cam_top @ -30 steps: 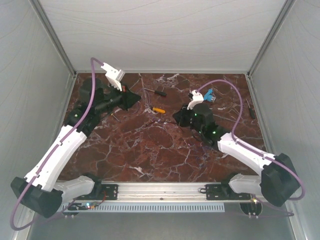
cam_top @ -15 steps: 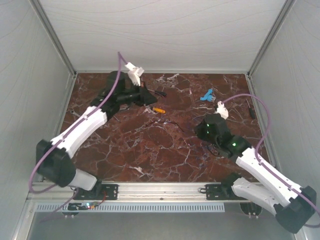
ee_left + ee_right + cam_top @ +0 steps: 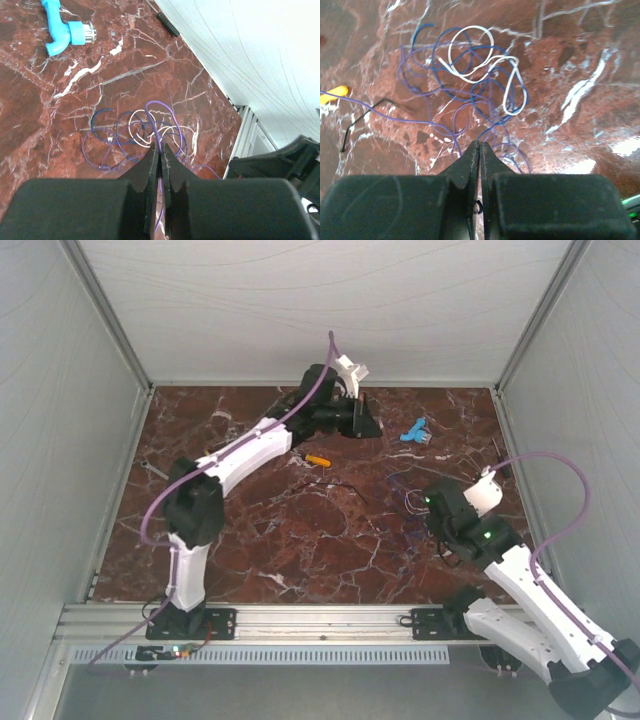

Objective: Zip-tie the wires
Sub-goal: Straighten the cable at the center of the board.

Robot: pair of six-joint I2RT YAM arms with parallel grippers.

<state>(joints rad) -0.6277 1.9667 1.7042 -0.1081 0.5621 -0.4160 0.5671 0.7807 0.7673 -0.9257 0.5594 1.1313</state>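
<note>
The wires (image 3: 408,496) lie right of centre on the counter (image 3: 260,530), their loops spreading sideways. They are just ahead of the clenched right fingers (image 3: 469,164). The left fingers (image 3: 149,170), also clenched, are farther away, at upper centre.

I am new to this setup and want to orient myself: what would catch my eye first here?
A loose tangle of thin blue, purple and white wires lies on the red-brown marble tabletop, right of centre. The left fingers and right fingers, both black, are shut and point at it. A bright blue plastic fitting lies farther back.
</note>
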